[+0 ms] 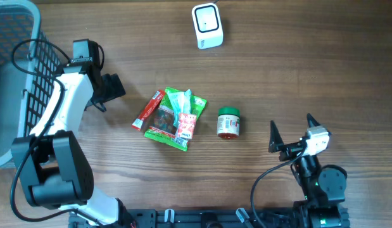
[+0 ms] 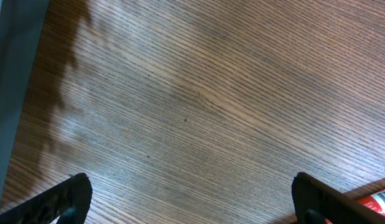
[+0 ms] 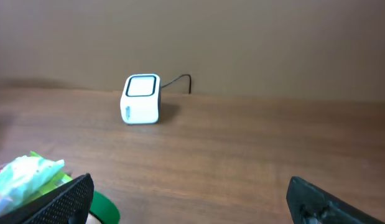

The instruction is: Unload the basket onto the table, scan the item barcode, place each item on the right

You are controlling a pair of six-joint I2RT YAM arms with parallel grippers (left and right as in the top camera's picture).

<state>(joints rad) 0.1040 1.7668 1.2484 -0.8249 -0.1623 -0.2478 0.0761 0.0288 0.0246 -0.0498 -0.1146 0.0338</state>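
R claw nearest, low R on table. Jaws spread as wide as they go, nothing held, bare wood between tips. Open room ahead and to both sides; table's near edge close behind.

Jar, green lid, lies on its side just L of R claw, apart from it. Nothing between the two. In R wrist view the lid peeks out by the L-hand fingertip.

Pack, green w/ red print, mid-table, just L of jar, small gap. Red tube lies slantwise along pack's L edge; touching or just beside, can't tell.

L claw L of tube, near it. Jaws likewise full wide, empty, over bare wood. Tube's end shows by one finger in L wrist view. L arm runs down table's L side.

Basket, grey mesh, far L corner, tight beside L arm; little room to swing there. Mostly out of frame, contents can't tell.

Scanner, white, at far edge near centre, well apart from the items. Wide bare wood between it and them. Cord comes off its back.
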